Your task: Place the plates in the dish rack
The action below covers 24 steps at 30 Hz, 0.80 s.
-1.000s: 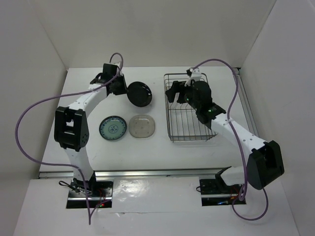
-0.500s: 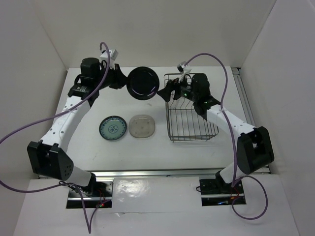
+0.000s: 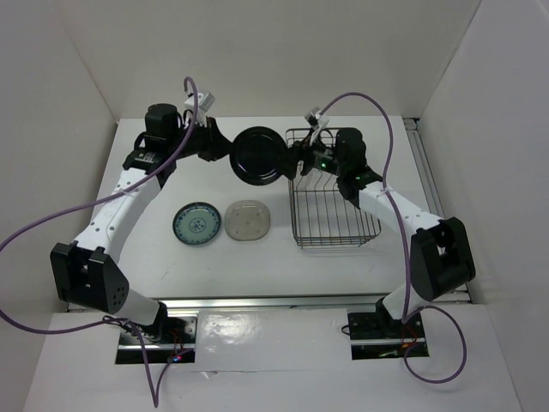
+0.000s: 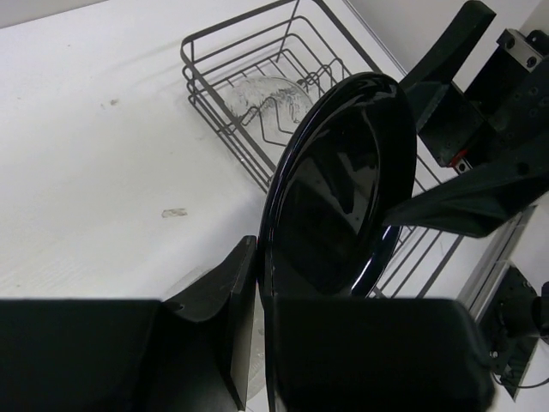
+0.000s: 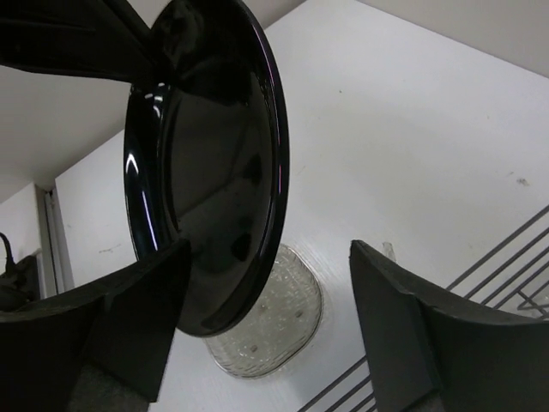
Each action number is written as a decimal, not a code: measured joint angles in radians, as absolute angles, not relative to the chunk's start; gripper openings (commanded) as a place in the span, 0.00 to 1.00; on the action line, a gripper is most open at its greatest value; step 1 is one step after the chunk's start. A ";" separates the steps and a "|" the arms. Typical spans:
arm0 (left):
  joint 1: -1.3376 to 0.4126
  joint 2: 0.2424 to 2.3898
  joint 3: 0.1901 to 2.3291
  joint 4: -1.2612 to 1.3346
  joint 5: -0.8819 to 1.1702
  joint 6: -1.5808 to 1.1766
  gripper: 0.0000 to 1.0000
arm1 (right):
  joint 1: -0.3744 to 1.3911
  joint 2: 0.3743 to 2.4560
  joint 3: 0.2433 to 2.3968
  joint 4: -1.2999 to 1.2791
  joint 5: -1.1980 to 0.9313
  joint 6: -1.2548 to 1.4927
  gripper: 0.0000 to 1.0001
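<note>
Top view. Clamped by its left rim in the left jaws, closed down tight on it: the black plate (image 3: 258, 156), held clear of the surface (image 3: 171, 270) and roughly level, just beside the far left corner of the dish rack (image 3: 336, 243). Opposite, reaching over from the rack side, the right jaws, spread wide and close to the plate's right rim; touching or not, impossible to tell from here. Lying flat on the surface, near the rack's left side: the blue-green plate (image 3: 196, 225) and the beige plate (image 3: 249, 221), side by side, close but apart.

Left wrist view. At the bottom of the picture, the left jaws pinched on the black plate's rim, with the plate rising edge-on and tilted away, glossy face turned this way. Beyond it, the rack, and inside, toward its far end, the clear glass plate (image 4: 262, 99); flat or leaning, hard to say. To the right, the right jaws, one in front of the plate's face and one passing behind it.

Right wrist view. Right jaws wide apart, gripping nothing. Black plate at the upper left, its lower rim just in front of the left-hand jaw, well apart from the other. Below, in the gap, the beige plate on the surface; rack wires in the lower right corner.
</note>
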State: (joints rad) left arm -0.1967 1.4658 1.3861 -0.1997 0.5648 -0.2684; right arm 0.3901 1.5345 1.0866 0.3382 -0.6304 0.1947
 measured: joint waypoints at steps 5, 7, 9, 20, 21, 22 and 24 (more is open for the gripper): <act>-0.197 1.467 1.374 -0.185 0.588 -0.274 0.00 | 0.390 1.544 1.097 0.379 -0.665 0.215 0.05; -0.194 1.468 1.371 -0.183 0.596 -0.268 0.00 | 0.387 1.557 1.110 0.396 -0.665 0.253 0.00; -0.195 1.470 1.370 -0.169 0.601 -0.265 0.00 | 0.378 1.568 1.116 0.399 -0.666 0.274 0.00; -0.202 1.503 1.458 -0.283 0.285 -0.355 1.00 | 0.403 1.533 1.205 0.131 -0.097 0.270 0.00; -0.201 1.503 1.472 -0.303 0.241 -0.369 1.00 | 0.400 1.517 1.221 0.087 0.004 0.271 0.00; -0.200 1.505 1.491 -0.327 0.200 -0.375 1.00 | 0.393 1.497 1.237 0.040 0.099 0.271 0.00; -0.199 1.510 1.522 -0.358 0.140 -0.386 1.00 | 0.377 1.462 1.264 -0.023 0.246 0.271 0.00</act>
State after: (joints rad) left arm -0.1993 1.5101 1.5219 -0.3576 0.1398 -0.3859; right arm 0.3771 1.4620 1.2636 -0.0235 0.2459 0.2710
